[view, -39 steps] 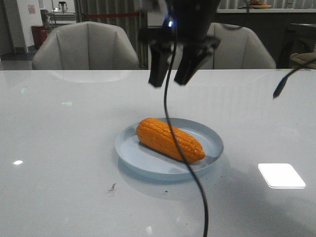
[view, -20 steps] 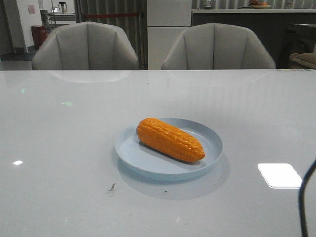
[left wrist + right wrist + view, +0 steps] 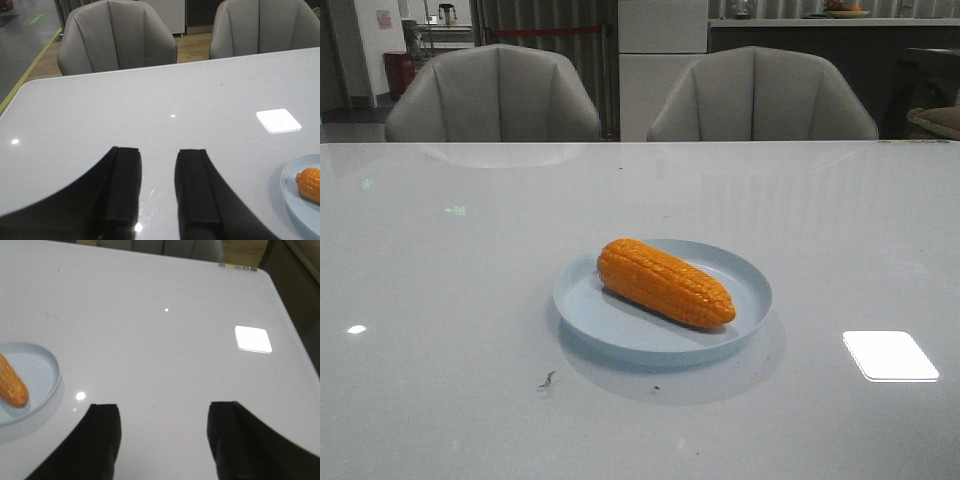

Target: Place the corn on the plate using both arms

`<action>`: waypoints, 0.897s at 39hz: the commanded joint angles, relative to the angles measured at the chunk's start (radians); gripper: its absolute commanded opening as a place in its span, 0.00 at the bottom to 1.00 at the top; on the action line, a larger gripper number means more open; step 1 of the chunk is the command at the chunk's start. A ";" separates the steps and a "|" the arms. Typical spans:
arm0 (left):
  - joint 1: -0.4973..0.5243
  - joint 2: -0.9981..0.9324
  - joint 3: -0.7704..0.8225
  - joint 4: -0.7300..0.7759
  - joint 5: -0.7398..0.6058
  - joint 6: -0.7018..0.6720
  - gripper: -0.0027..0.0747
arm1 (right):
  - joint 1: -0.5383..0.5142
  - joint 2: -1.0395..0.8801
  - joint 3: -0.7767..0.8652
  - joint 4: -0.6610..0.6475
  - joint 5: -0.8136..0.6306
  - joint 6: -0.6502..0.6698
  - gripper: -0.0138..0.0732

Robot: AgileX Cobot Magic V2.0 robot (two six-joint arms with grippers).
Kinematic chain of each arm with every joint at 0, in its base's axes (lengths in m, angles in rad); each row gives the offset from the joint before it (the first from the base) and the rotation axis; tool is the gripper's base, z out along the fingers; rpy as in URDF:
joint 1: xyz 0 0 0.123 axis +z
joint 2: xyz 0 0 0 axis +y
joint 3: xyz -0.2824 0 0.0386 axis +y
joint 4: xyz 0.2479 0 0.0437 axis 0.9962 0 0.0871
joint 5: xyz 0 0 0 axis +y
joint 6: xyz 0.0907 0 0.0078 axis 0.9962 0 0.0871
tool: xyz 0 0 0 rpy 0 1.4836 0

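The corn [image 3: 665, 282] lies aslant inside the plate [image 3: 745, 275] near the middle of the table [image 3: 440, 300], tapered end toward the front right — to all appearances the placing is done. Both grippers stand off over bare table, the left gripper [image 3: 157, 187] with fingers parted a little and the right gripper [image 3: 162, 440] spread wide, each empty. The cob looks stiff and light (probably a plastic model), its bumpy kernels giving purchase — best pinched across its thick middle.

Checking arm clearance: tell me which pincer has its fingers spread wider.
The right pincer: its fingers stand far apart over bare table. The left pincer is open too, but with only a narrow gap.
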 commanded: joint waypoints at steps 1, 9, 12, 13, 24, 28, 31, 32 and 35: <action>0.000 0.006 -0.031 -0.002 -0.078 -0.003 0.39 | -0.006 -0.064 0.012 -0.005 -0.017 -0.002 0.73; 0.000 0.006 -0.031 -0.002 -0.078 -0.003 0.38 | 0.006 -0.062 0.012 -0.009 -0.084 -0.002 0.72; 0.000 0.006 -0.031 -0.002 -0.079 -0.003 0.38 | 0.006 -0.062 0.012 -0.009 -0.101 -0.002 0.72; 0.000 0.006 -0.031 -0.002 -0.079 -0.003 0.38 | 0.006 -0.062 0.012 -0.009 -0.101 -0.002 0.72; 0.000 0.006 -0.031 -0.002 -0.079 -0.003 0.38 | 0.006 -0.062 0.012 -0.008 -0.100 -0.002 0.72; 0.000 0.006 -0.031 -0.002 -0.079 -0.003 0.38 | 0.006 -0.062 0.012 -0.008 -0.100 -0.002 0.72; 0.000 0.006 -0.031 -0.002 -0.079 -0.003 0.38 | 0.006 -0.062 0.012 -0.008 -0.100 -0.002 0.72; 0.000 0.006 -0.028 -0.002 -0.087 -0.003 0.38 | 0.006 -0.062 0.012 -0.008 -0.100 -0.002 0.72; 0.000 0.000 -0.008 -0.008 -0.089 -0.003 0.33 | 0.006 -0.062 0.012 -0.008 -0.100 -0.002 0.72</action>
